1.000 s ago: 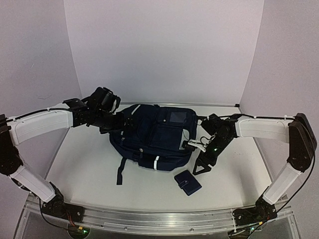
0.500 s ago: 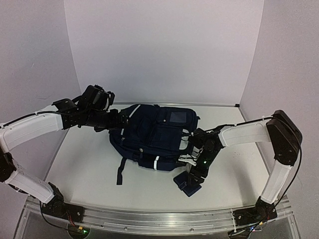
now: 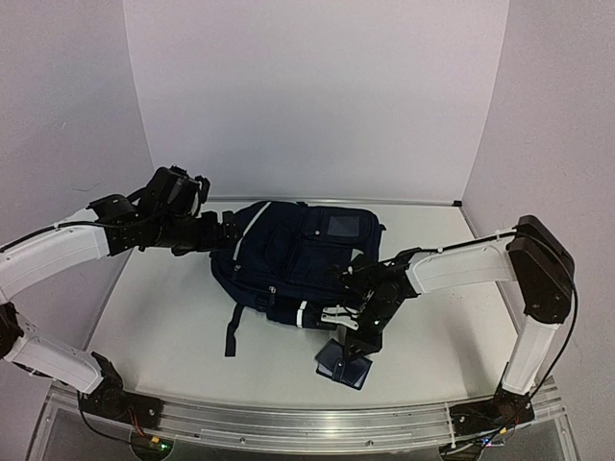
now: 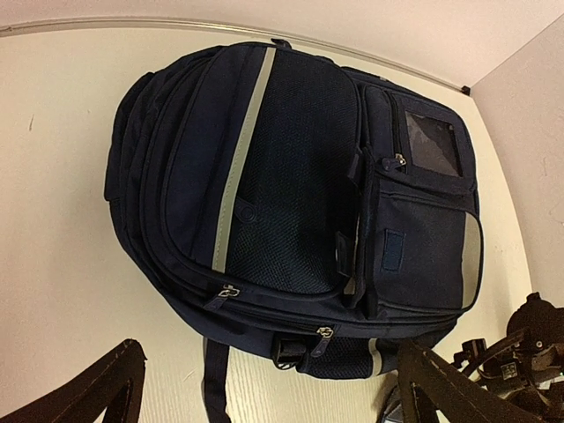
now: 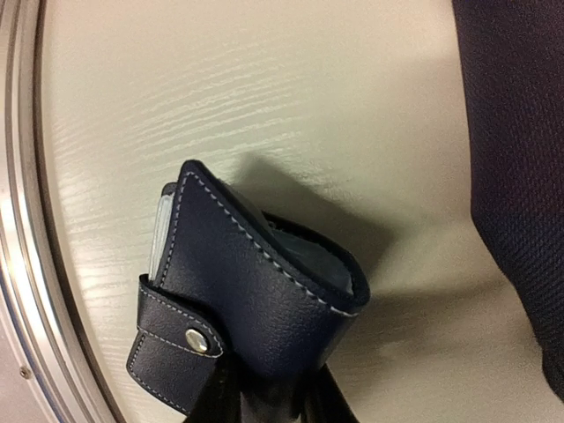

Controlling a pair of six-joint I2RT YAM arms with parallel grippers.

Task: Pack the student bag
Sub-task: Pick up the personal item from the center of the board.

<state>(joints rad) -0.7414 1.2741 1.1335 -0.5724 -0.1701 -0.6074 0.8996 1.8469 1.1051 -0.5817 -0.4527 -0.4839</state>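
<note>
The student bag (image 3: 298, 259) lies flat mid-table, navy with pale stripes and closed zips; it fills the left wrist view (image 4: 291, 194) and shows at the right edge of the right wrist view (image 5: 520, 176). My left gripper (image 3: 223, 234) hovers at the bag's left end, open, nothing between its fingers (image 4: 97, 388). A small navy wallet (image 3: 341, 363) with a snap strap sits in front of the bag, tipped up on the table (image 5: 238, 300). My right gripper (image 3: 352, 342) is shut on the wallet's folded edge (image 5: 273, 397).
A dark bag strap (image 3: 233, 331) trails onto the table toward the near edge. The metal rail (image 3: 307, 421) runs along the front, close to the wallet (image 5: 18, 220). White walls stand on three sides. My right arm (image 4: 520, 352) shows beside the bag's corner.
My right arm swung from beside the bag down to the wallet and closed on it; the wallet has tipped up. My left arm drew back a little to the left.
</note>
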